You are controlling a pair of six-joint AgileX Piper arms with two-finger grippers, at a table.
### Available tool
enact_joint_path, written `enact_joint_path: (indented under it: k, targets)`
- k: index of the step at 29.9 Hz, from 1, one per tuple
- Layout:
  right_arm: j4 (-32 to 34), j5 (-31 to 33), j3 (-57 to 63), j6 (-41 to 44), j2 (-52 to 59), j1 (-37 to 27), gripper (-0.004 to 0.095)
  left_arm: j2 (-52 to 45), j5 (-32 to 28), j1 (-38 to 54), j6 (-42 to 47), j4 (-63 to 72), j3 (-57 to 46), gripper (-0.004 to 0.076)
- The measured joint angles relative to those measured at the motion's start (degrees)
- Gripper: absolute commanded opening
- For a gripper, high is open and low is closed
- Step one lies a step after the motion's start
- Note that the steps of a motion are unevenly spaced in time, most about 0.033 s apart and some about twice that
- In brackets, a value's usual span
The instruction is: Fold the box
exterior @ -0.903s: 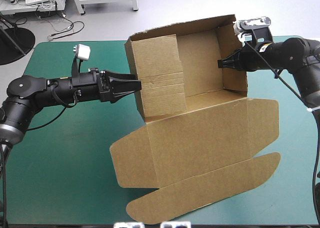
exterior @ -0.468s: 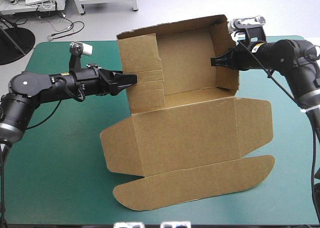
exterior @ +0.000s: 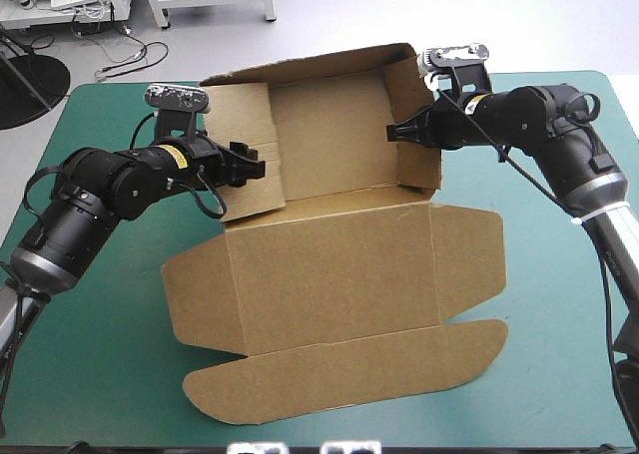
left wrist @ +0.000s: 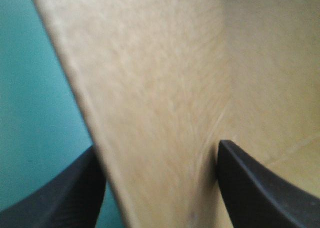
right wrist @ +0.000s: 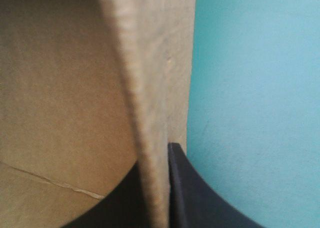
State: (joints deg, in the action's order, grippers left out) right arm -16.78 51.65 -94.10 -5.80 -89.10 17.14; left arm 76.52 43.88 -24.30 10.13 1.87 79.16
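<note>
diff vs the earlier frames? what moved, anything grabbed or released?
The box moved left above the table and turned, so its front flap now lies squarer to the near edge. Both arms went left with it. The left gripper and right gripper stayed at its side walls. Unchanged: walls raised, lid flat, right gripper shut on its wall. Nothing was let go.

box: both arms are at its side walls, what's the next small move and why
Probably close the left gripper on the left wall of the box. Its fingers stand apart, one on each side of that raised wall, while the right gripper is shut on the right wall. Holding both walls should steady the box for the next fold.
</note>
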Motion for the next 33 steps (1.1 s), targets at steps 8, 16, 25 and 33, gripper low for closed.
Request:
enact_joint_path:
  k: [8,16,25,33]
  targets:
    - [-2.5,1.2,0.0,-1.6,0.0,0.3,-0.002,0.3,0.6,-0.8,8.4,-8.6,0.1,0.0041]
    - [3.2,6.7,-0.1,3.7,-1.7,0.4,-0.0018,2.5,1.3,-0.7,5.4,-6.0,0.1,-0.0009]
    - [9.0,15.4,-0.1,7.3,-9.3,0.3,-0.0018,15.5,7.8,-2.5,-0.3,-2.4,4.3,-0.0009]
    - [16.8,19.3,-0.1,11.4,-15.7,2.1,-0.0019,28.7,16.2,-4.7,-0.5,-2.9,13.8,-0.0009]
